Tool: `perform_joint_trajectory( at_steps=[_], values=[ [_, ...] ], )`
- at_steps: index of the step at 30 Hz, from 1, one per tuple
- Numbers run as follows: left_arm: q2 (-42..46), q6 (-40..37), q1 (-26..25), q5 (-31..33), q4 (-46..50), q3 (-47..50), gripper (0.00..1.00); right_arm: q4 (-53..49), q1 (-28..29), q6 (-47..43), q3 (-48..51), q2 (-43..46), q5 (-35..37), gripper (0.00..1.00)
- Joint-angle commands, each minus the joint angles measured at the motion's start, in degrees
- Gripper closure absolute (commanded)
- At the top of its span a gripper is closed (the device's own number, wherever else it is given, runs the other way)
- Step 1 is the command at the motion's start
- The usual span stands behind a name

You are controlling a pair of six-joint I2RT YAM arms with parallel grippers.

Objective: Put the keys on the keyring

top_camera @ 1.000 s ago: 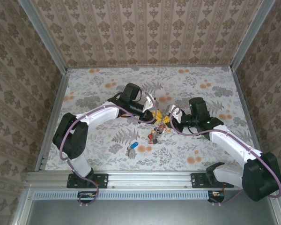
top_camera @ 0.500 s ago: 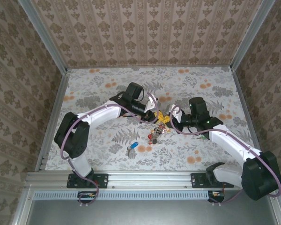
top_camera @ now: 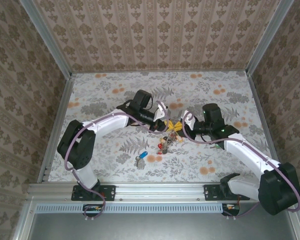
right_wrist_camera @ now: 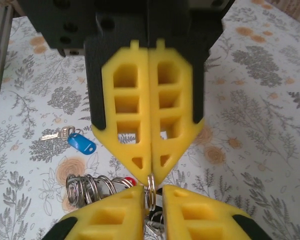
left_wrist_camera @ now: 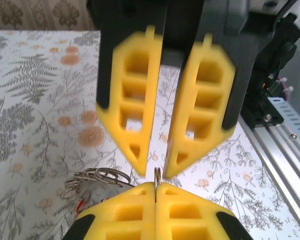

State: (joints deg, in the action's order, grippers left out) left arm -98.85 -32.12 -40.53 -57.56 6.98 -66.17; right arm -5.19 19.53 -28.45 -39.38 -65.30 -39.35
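Left gripper (left_wrist_camera: 155, 189) is pinched shut on the keyring (left_wrist_camera: 100, 175) wire while your right gripper (right_wrist_camera: 152, 192) stands just parted around it, so you'll likely close the right again at the keyring.

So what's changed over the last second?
The left pincer closed onto the keyring wire. The right pincer eased its fingers slightly apart around the same wire, loosening its hold. The blue-headed key lies where it was, and nothing else visibly moved.
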Motion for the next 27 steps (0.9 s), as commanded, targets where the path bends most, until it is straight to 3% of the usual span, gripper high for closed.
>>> perform_joint_trajectory(
  at_steps=[1, 6, 10, 19, 24, 27],
  values=[
    [3.77, 5.32, -0.15, 1.49, -8.28, 2.17, 1.00, 1.67, 0.18, -1.71, 0.60, 2.70, 3.49, 0.80],
    [4.72, 8.68, -0.16, 2.10, -12.12, 3.54, 1.00, 1.26, 0.38, -4.99, 0.98, 2.86, 5.60, 0.79],
    [5.08, 10.27, -0.24, 2.18, -13.39, 4.01, 1.00, 0.84, 0.48, -4.92, 0.18, 1.60, 3.24, 0.78],
    [5.89, 10.02, -0.21, 2.19, -12.35, 3.64, 1.00, 3.34, 1.06, -6.11, -1.23, -0.91, 4.21, 0.77],
    [6.71, 9.31, -0.34, 2.27, -11.27, 3.48, 1.00, 2.42, 1.16, -7.30, -3.27, -2.35, 3.61, 0.80],
    [6.89, 9.03, -0.34, 2.19, -10.75, 3.25, 1.00, 2.14, 1.18, -7.58, -3.99, -3.23, 3.08, 0.86]
  ],
)
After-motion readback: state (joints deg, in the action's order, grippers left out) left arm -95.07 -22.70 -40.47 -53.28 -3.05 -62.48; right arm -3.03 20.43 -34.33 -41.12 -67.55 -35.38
